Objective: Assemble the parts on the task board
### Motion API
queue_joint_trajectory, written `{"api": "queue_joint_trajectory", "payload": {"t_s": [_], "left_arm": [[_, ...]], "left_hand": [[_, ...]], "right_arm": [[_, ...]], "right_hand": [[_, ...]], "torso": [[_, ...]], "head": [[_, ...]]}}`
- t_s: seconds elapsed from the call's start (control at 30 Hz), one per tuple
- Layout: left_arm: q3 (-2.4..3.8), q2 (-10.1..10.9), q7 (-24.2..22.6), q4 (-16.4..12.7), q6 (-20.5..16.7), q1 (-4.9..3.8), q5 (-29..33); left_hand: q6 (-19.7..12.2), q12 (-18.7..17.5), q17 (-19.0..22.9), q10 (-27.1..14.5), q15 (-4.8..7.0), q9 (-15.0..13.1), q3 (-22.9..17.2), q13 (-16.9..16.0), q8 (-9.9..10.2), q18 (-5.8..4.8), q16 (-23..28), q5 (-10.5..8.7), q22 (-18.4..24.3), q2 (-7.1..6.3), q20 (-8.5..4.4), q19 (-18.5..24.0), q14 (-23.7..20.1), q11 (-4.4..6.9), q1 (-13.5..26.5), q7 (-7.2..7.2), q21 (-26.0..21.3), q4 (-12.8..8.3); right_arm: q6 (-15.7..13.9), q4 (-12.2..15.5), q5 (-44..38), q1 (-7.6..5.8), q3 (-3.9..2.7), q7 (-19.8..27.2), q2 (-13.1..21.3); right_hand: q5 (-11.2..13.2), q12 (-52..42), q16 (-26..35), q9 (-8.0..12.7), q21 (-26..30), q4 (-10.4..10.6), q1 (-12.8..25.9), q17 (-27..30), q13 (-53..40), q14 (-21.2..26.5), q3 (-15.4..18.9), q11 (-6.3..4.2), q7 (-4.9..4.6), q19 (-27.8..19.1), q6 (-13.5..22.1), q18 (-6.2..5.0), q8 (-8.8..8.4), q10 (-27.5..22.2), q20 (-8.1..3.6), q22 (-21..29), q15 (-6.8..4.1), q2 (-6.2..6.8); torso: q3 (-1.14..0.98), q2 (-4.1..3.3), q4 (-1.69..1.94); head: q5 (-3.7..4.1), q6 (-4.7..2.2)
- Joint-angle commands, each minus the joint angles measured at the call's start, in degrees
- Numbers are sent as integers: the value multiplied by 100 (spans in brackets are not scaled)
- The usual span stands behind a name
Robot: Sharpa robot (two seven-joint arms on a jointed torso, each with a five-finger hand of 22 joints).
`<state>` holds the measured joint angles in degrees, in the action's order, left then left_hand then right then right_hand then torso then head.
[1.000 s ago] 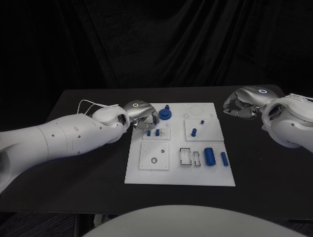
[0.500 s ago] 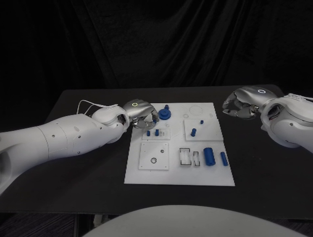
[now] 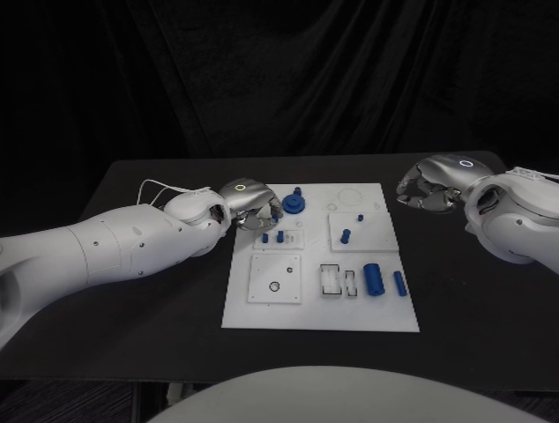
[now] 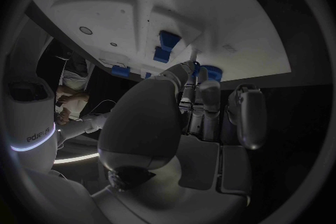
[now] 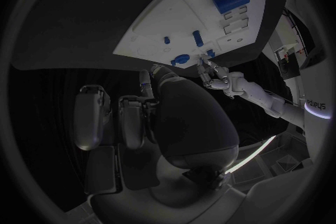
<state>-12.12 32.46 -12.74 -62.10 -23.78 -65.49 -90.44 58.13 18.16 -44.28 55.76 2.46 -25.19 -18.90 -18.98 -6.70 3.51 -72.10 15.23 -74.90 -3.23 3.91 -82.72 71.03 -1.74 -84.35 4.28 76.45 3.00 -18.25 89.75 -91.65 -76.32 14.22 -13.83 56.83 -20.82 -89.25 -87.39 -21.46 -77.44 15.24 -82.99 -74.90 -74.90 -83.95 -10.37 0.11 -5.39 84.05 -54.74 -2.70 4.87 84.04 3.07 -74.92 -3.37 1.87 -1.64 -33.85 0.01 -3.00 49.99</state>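
The white task board [image 3: 261,310] lies mid-table. At its back left stands a blue round part with a peg [image 3: 294,204]. My left hand [image 3: 257,211] is right beside it, fingers curled toward it; in the left wrist view the fingertips [image 4: 196,70] are at a small blue peg in front of the round part, and a grip is not clear. Two small blue pegs [image 3: 273,237] stand just in front of that hand. My right hand [image 3: 426,189] hovers off the board's back right corner, fingers curled in, holding nothing. The right wrist view shows the board [image 5: 203,11] beyond the right hand [image 5: 175,117].
On the board, one blue peg [image 3: 346,235] and a tiny one [image 3: 360,217] stand right of centre. A thick blue cylinder [image 3: 374,278] and a thinner one [image 3: 400,283] lie at the front right, next to two rectangular slots [image 3: 340,281]. A round hole [image 3: 274,285] is at front left.
My left hand's fingers have opened very slightly. The right hand and the parts have stayed put.
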Motion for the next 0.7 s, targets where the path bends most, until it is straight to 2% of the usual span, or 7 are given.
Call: {"api": "queue_joint_trajectory", "payload": {"t_s": [0.03, 0.7], "left_arm": [[5, 0, -5, -8, 105, 16, 1], [5, -48, 7, 14, 206, 67, 1]], "left_hand": [[-40, -17, 24, -45, -16, 9, 6, 14, 30, -17, 45, -35, -1065, -16, -3, 56, -47, -6, 29, 0, -17, -10], [-56, -41, 54, -58, -19, 12, 2, 20, 46, -13, 63, -83, -1060, 6, 2, 68, -70, -6, 46, 0, -38, 3]], "right_arm": [[25, -2, -21, 17, -4, -19, 4], [17, -11, -21, 24, -4, -9, -8]], "right_hand": [[-29, 25, -3, -4, -17, 7, -9, -1314, -1408, -544, -37, 1, -11, 113, -44, -4, 14, 482, -26, -1146, -14, 24], [-25, 32, 5, 0, -5, 3, -10, -1308, -1401, -542, -44, 3, -13, 109, -42, -6, 5, 474, -27, -1143, -14, 29]], "torso": [[-1, 0, -3], [-3, 1, 0]], "head": [[-3, 1], [6, 1]]}}
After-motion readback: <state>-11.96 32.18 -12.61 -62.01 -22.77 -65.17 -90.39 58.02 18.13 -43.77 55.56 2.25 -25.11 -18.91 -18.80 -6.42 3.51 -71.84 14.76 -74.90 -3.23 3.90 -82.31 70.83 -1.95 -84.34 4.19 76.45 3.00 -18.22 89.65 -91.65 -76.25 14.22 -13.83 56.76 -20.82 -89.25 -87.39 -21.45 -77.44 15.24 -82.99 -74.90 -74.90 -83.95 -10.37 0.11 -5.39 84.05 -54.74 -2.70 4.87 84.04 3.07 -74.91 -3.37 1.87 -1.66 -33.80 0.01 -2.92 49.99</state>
